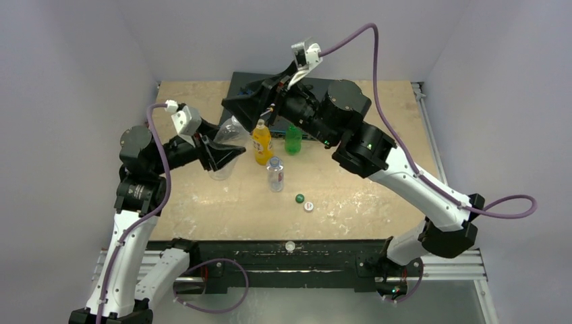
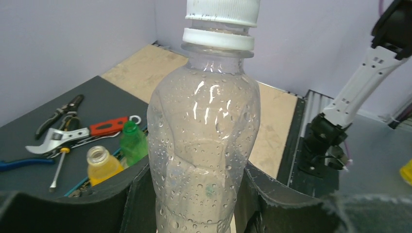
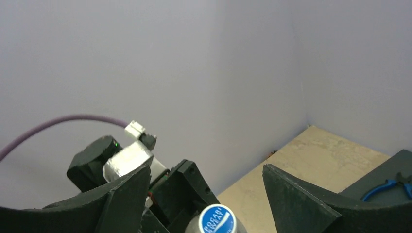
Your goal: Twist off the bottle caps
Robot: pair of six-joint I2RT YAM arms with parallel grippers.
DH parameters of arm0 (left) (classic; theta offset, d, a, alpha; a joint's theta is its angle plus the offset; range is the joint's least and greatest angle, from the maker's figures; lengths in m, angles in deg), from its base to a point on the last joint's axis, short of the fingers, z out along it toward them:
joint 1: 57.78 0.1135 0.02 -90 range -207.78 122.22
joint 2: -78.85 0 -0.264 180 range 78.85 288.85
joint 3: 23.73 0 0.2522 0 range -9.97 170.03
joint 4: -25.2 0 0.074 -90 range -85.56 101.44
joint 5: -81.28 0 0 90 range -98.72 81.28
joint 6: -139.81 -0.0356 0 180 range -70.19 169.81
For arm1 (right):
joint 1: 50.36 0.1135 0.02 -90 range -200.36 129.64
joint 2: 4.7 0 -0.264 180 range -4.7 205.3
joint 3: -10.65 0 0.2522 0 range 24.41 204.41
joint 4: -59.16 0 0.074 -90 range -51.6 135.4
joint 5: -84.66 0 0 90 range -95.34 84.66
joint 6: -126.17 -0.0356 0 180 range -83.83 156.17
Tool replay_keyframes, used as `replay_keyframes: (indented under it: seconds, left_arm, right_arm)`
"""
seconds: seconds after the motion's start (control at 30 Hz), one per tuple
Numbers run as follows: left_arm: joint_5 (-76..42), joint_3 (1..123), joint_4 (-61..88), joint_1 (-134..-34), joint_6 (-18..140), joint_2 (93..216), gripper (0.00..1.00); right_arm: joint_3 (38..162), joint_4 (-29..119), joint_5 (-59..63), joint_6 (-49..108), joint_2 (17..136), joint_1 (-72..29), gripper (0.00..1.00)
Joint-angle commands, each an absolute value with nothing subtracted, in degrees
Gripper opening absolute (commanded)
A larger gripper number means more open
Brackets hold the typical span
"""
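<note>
My left gripper [image 2: 197, 194] is shut on the body of the larger clear bottle [image 2: 201, 141], which it holds upright; the bottle is wet with droplets. The bottle's cap [image 2: 222, 12] is white with a blue printed top [image 3: 217, 221]. My right gripper [image 3: 206, 166] stands open just above that cap, one finger on each side, not touching it. From above, the right gripper [image 1: 244, 104] hangs over the clear bottle [image 1: 229, 131] and the left gripper [image 1: 219, 154]. The orange-yellow bottle [image 1: 262, 143] and green bottle [image 1: 293, 138] stand uncapped. A dark green cap [image 1: 299, 198] and a white cap [image 1: 309, 206] lie loose.
A small clear red-marked bottle [image 1: 275, 173] stands on the wooden table [image 1: 364, 196] in front of the orange-yellow one. A dark tray [image 2: 111, 97] at the back holds pliers, a wrench and a screwdriver. A small white round thing [image 1: 290, 246] sits on the front rail.
</note>
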State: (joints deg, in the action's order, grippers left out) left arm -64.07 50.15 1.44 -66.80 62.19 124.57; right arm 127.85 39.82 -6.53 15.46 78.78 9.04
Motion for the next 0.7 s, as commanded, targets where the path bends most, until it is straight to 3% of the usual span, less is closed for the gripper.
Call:
replay_keyframes:
  seconds: [0.0,0.2,0.53,0.67]
  left_arm:
    - [-54.42,52.08,0.95,-66.75,55.58,123.39,0.00]
    - [-51.87,52.10,1.56,-66.75,55.02,123.71,0.00]
    - [-48.43,50.84,3.09,-66.75,55.29,123.24,0.00]
    - [-47.68,50.82,4.48,-66.77,55.68,123.78,0.00]
  right_arm:
    - [134.48,32.59,-16.26,15.81,81.81,11.42,0.86]
    - [133.88,33.01,-20.20,14.99,82.71,11.69,0.73]
    - [133.27,35.47,-17.38,13.85,83.31,11.69,0.63]
    - [132.50,37.07,-16.99,13.94,82.80,11.70,0.54]
